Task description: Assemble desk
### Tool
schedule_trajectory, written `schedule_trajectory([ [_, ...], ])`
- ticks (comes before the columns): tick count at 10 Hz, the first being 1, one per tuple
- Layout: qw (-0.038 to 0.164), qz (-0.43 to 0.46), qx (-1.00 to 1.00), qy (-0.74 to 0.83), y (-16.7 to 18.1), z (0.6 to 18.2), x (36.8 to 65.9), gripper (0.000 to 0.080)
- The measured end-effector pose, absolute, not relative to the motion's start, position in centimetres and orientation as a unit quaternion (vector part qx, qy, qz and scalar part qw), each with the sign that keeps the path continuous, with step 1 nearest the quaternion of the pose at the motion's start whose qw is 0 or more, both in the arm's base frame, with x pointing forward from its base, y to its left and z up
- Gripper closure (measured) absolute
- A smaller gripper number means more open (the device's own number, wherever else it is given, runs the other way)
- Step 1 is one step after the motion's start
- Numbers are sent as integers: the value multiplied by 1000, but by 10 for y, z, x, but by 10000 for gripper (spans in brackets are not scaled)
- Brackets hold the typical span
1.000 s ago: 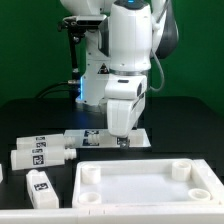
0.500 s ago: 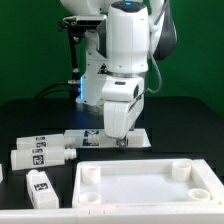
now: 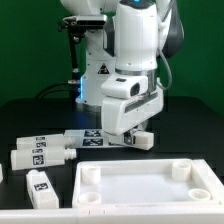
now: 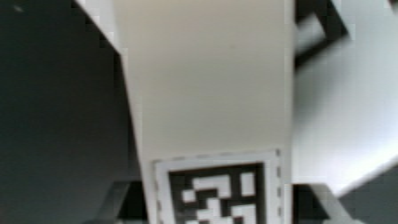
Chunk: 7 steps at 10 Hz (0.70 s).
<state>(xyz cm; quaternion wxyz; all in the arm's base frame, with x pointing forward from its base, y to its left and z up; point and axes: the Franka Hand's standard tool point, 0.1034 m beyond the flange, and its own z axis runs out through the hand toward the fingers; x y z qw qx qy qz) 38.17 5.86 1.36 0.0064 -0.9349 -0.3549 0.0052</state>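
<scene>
My claw (image 3: 130, 137) is low over the middle of the worktop (image 3: 30, 120), pinching a leg (image 3: 144, 139) that sits tilted just above the marker board (image 3: 85, 138). From outside, the near finger shows gripping the leg's end. In the wrist view the leg (image 4: 205, 90) fills most of the frame, its tag (image 4: 217, 190) cut off at the edge. The dark fingers (image 4: 128, 198) barely show beside it, blurred. The tabletop (image 3: 140, 190) lies at the near edge, cropped at the exterior view's right. Loose legs (image 3: 40, 155) lie toward the near corner at the exterior view's left, with one further piece cut off there and unidentifiable.
</scene>
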Motion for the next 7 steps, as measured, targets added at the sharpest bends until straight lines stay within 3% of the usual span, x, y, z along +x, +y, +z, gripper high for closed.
schedule_trajectory([
  [2, 14, 2, -988, -154, 66, 10, 387, 515],
  [7, 24, -7, -998, 53, 92, 5, 390, 514],
])
